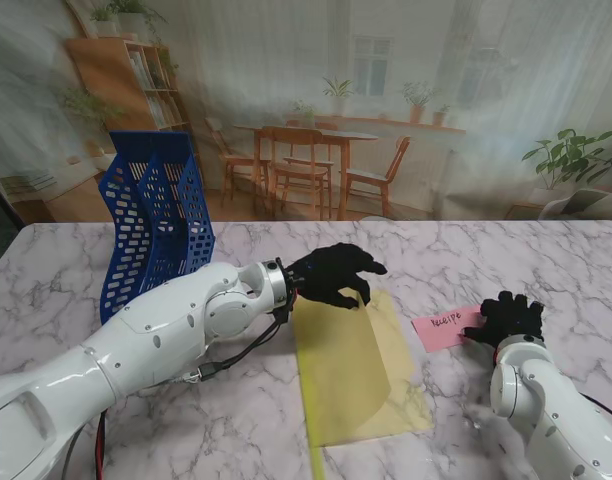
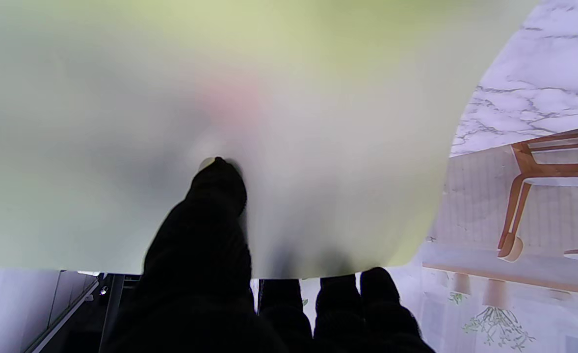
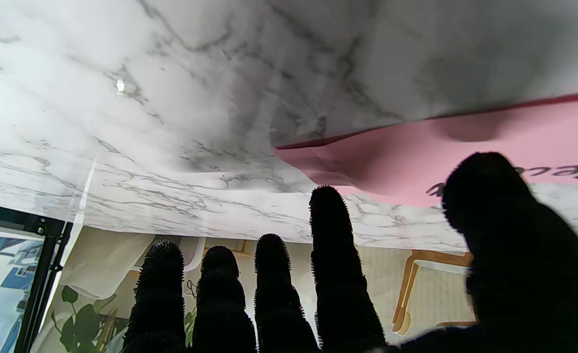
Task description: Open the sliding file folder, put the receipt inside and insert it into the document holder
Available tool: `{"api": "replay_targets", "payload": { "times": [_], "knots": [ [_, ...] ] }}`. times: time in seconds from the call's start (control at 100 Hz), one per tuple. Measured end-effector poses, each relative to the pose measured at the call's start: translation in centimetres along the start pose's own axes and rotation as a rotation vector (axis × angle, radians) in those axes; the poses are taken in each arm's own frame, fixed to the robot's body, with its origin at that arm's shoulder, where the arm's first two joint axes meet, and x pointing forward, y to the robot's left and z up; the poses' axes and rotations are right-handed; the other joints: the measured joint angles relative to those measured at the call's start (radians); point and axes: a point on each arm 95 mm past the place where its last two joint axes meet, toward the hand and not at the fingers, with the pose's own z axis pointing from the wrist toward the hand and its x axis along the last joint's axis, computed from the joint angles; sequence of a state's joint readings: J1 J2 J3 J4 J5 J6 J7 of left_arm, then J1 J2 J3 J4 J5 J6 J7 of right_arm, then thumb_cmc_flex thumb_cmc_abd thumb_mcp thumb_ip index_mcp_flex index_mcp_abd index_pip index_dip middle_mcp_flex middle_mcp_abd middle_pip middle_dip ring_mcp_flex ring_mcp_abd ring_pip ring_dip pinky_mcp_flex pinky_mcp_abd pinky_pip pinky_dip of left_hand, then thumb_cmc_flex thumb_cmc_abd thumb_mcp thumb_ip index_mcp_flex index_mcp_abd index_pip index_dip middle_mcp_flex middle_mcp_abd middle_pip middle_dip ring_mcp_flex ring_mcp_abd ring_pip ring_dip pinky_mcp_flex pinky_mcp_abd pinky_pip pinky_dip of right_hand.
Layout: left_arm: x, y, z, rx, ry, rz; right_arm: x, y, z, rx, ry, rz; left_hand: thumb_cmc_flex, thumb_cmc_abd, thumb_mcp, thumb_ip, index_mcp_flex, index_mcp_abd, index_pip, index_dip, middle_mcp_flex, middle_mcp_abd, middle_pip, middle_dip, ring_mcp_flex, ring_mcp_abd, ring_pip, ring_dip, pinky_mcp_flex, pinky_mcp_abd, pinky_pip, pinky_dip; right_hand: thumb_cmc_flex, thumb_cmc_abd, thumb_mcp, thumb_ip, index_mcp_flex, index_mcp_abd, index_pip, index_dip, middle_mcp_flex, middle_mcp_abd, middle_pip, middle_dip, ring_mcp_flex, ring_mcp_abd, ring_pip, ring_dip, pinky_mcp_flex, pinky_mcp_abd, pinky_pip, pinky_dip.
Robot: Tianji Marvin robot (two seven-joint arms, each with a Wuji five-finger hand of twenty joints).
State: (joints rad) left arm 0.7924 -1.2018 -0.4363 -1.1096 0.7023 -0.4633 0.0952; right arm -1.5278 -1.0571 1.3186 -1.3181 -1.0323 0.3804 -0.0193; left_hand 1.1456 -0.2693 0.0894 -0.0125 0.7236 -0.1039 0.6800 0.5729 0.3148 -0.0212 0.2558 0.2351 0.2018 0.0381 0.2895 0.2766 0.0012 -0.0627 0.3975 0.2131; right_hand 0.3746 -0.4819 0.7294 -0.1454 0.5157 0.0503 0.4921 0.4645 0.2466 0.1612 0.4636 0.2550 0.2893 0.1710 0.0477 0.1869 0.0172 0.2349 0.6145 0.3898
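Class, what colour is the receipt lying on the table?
Pink, with dark handwriting; the receipt shows best in the stand view.

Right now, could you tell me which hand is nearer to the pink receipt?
Right. The right hand sits at the pink receipt's right edge, fingers over it. The left hand is off to the left, lifting the yellow folder's cover.

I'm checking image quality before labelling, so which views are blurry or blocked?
Left wrist view: the folder's yellow cover fills the frame, very close and out of focus; a faint pink smudge shows through. Right wrist view: table sharp, receipt shadowed by the right hand. Stand view: clear and evenly lit.
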Motion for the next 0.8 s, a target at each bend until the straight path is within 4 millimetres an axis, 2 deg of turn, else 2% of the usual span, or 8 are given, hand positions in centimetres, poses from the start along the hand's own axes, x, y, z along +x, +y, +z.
{"api": "replay_targets", "payload": {
  "times": [0.25,0.32,0.38,0.49,0.53,0.71,0.75,0.8],
  "knots": [
    [0.07,-0.04,-0.07,0.005,-0.001,-0.004,-0.02,-0.28,0.11,0.015,-0.02,0.035,0.0,0.0,0.0,0.0,0.0,0.0,0.0,0.001,0.0,0.0,0.0,0.0,0.0,0.0,0.0,0.0,0.0,0.0,0.0,0.0,0.002,-0.053,0.039,0.0,0.023,0.007,0.017,-0.001,0.0,0.01,0.0,0.002,0.0,0.001,0.023,0.0,-0.001,0.002,0.02,-0.02],
    [0.07,0.0,-0.07,0.004,-0.002,-0.004,-0.02,-0.22,0.16,0.011,-0.02,0.036,0.0,0.0,0.0,0.0,0.0,0.0,0.0,0.003,0.0,0.0,0.0,0.0,0.0,0.0,0.0,0.0,0.0,0.0,0.0,0.0,0.002,-0.05,0.053,0.0,0.054,0.008,0.029,0.003,0.0,0.01,0.0,0.002,0.0,0.004,0.023,0.0,-0.001,0.002,0.023,-0.022],
    [0.09,0.04,-0.08,0.003,-0.002,-0.006,-0.03,-0.15,0.2,0.004,-0.014,0.036,0.0,0.0,0.0,0.0,0.0,0.0,0.0,0.006,0.0,0.0,0.0,0.0,0.0,0.0,0.0,0.0,0.0,0.0,0.0,0.0,0.032,-0.08,0.064,0.0,0.081,0.008,0.051,0.013,0.008,0.011,0.0,0.002,0.012,0.006,0.033,0.0,0.0,0.006,0.031,-0.023],
    [0.1,0.07,-0.08,0.003,-0.003,-0.006,0.01,-0.11,0.28,-0.001,0.0,0.035,0.0,0.011,0.0,0.0,-0.013,0.001,0.005,0.012,0.0,0.0,0.0,0.0,0.0,0.0,0.0,0.002,-0.002,0.0,0.0,0.0,0.033,-0.099,0.073,0.0,0.105,0.008,0.065,0.026,0.024,0.012,0.004,0.006,0.026,0.006,0.033,0.0,0.003,0.012,0.039,-0.023],
    [0.11,0.07,-0.08,0.003,-0.003,-0.006,0.05,-0.08,0.3,-0.003,0.002,0.032,0.0,0.011,0.0,0.0,-0.013,0.001,0.005,0.012,0.0,0.0,0.0,0.0,0.0,0.0,0.0,0.008,-0.002,0.0,0.0,0.0,0.055,-0.109,0.083,0.0,0.112,0.008,0.079,0.039,0.039,0.012,0.008,0.008,0.026,0.006,0.033,0.0,0.003,0.012,0.05,-0.024],
    [0.1,0.06,-0.1,0.002,-0.005,-0.003,0.29,-0.15,0.36,-0.007,0.009,0.017,0.0,0.012,-0.001,0.0,-0.023,0.001,0.014,0.024,0.0,0.0,0.0,0.0,0.0,0.0,0.0,0.009,-0.002,0.0,0.0,0.0,0.056,-0.145,0.084,0.0,0.101,0.01,0.153,0.104,0.04,0.012,0.011,0.008,0.027,0.007,0.043,-0.001,0.003,0.013,0.074,-0.036],
    [0.09,0.06,-0.11,0.002,-0.005,-0.003,0.37,-0.17,0.39,-0.009,0.01,0.014,0.0,0.012,-0.001,0.0,-0.023,0.001,0.014,0.025,0.0,0.0,0.0,0.0,0.0,0.0,0.0,0.009,-0.002,0.0,0.0,0.0,0.092,-0.159,0.085,0.0,0.101,0.011,0.163,0.115,0.041,0.012,0.013,0.008,0.027,0.007,0.044,-0.001,0.003,0.013,0.076,-0.043],
    [0.09,0.06,-0.11,0.002,-0.005,-0.002,0.45,-0.2,0.45,-0.012,0.011,0.011,0.0,0.012,-0.001,0.0,-0.023,0.001,0.014,0.025,0.0,0.0,0.0,0.0,0.0,0.0,0.0,0.01,-0.002,0.0,0.0,0.0,0.093,-0.159,0.098,0.0,0.101,0.011,0.179,0.128,0.052,0.012,0.021,0.009,0.027,0.008,0.068,-0.001,0.004,0.013,0.091,-0.047]
  ]
}}
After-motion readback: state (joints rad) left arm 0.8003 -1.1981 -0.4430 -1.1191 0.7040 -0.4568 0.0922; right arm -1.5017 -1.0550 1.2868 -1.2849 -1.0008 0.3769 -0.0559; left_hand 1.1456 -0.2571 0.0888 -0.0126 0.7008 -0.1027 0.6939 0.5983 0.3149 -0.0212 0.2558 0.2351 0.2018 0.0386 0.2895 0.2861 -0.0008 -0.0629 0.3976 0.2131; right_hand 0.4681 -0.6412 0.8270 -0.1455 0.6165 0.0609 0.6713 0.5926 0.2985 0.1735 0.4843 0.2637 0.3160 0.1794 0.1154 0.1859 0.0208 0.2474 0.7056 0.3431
